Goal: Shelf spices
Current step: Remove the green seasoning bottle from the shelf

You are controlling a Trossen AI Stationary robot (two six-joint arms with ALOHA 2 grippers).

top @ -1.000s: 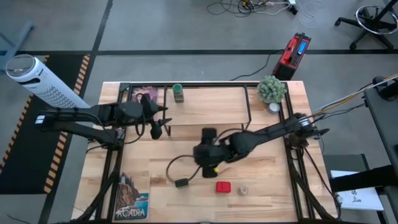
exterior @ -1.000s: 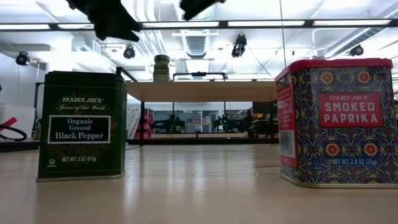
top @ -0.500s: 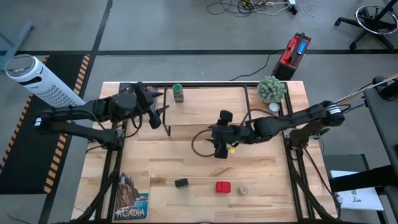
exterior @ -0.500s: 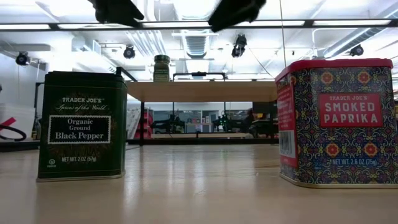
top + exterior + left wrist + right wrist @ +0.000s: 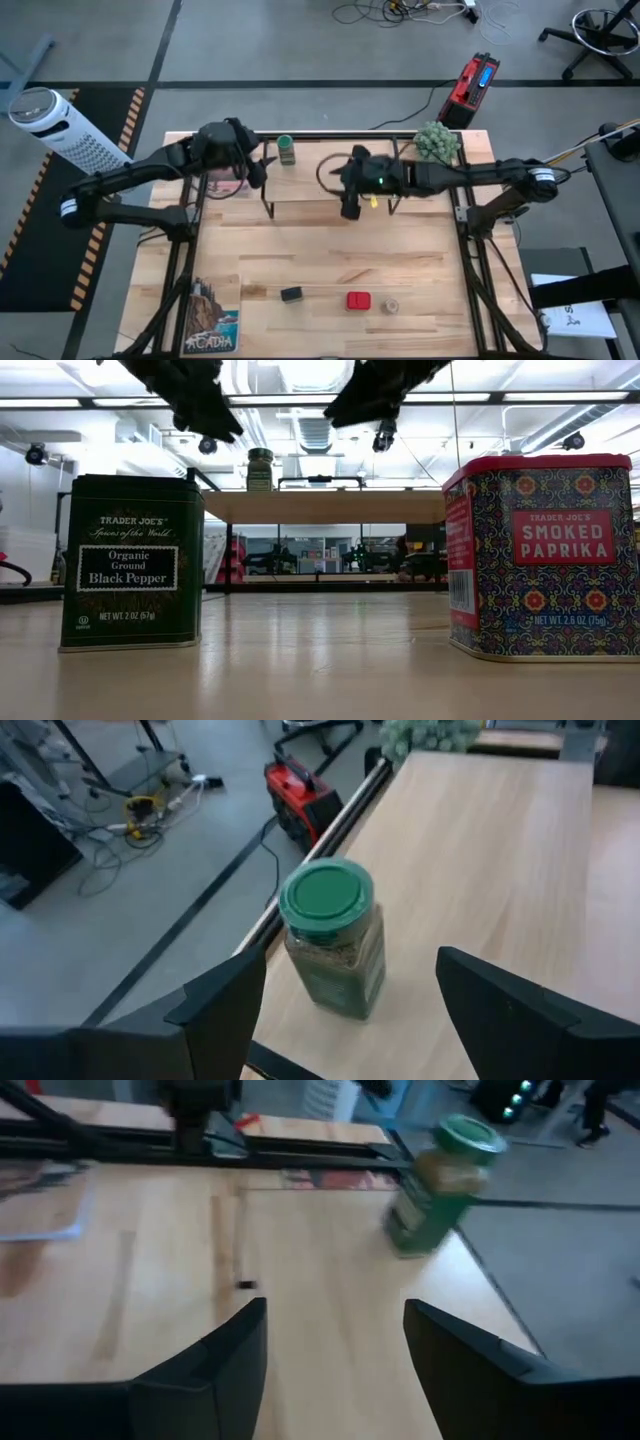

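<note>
While both arms hang over the shelf (image 5: 330, 175), the green-capped jar (image 5: 287, 150) stands upright on its board nr the back edge. Left claw (image 5: 257, 168) is just beside the jar, fingers wide apart, holding nothing. Right claw (image 5: 349, 205) is at the shelf's front edge, fingers apart, empty. Dark tin (image 5: 291, 294), red tin (image 5: 359, 300) & tan jar (image 5: 391, 306) sit on the bench (image 5: 420, 260) nr its front.

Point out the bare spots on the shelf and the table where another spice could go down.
The shelf board is bare between the green-capped jar and the potted plant, though the right gripper hovers at its front edge. The table is bare across its middle. Crowded: the near edge, with the dark tin, red tin and tan jar.
</note>
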